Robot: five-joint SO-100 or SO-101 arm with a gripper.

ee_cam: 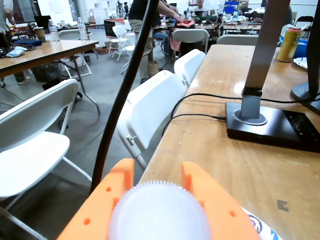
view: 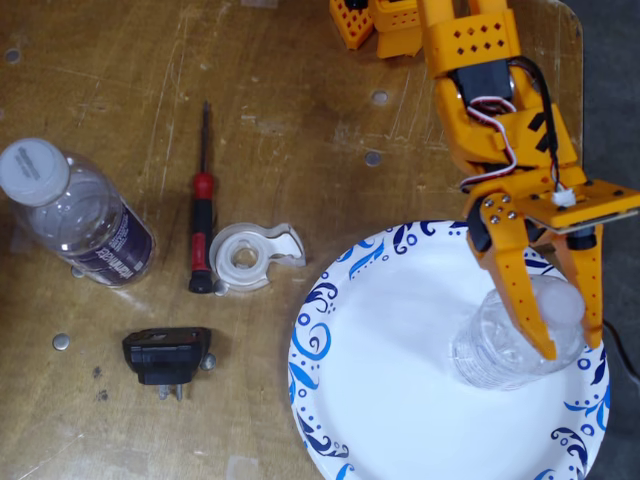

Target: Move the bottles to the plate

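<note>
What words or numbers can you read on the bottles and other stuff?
None can be read.
Purple-label bottle: white print on the label, too blurred to read.
Bottle on the plate, with the gripper around it: no print shows.
Plate: only blue swirls, no words.
Yellow can in the wrist view: markings too small to read.

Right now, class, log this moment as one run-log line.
gripper: around slim bottle, upright over plate | wide bottle: on table, left of plate in the fixed view | status: one bottle left
</note>
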